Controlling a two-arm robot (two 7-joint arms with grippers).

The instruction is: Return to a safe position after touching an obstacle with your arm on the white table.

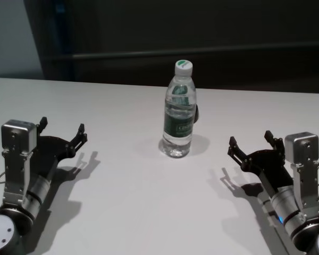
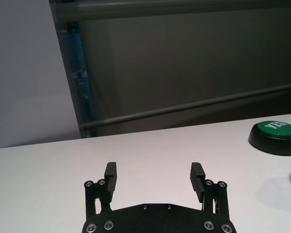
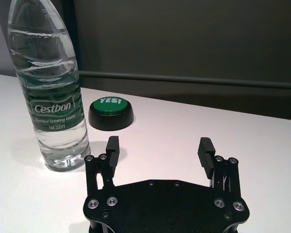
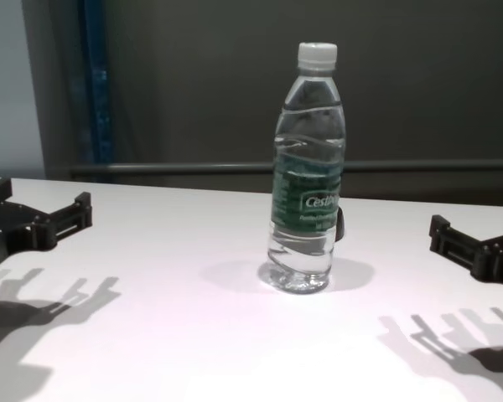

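Note:
The obstacle, a clear water bottle with a white cap and dark green "Cestbon" label, stands upright at the middle of the white table. It also shows in the chest view and the right wrist view. My left gripper hovers open at the table's left side, well apart from the bottle, with nothing between its fingers. On the right side my right gripper is open too and holds nothing, clear of the bottle.
A small dark dome with a green "YES!" top sits just behind the bottle, mostly hidden by it in the head view. It shows at the far edge of the left wrist view. A dark wall with a rail runs behind the table.

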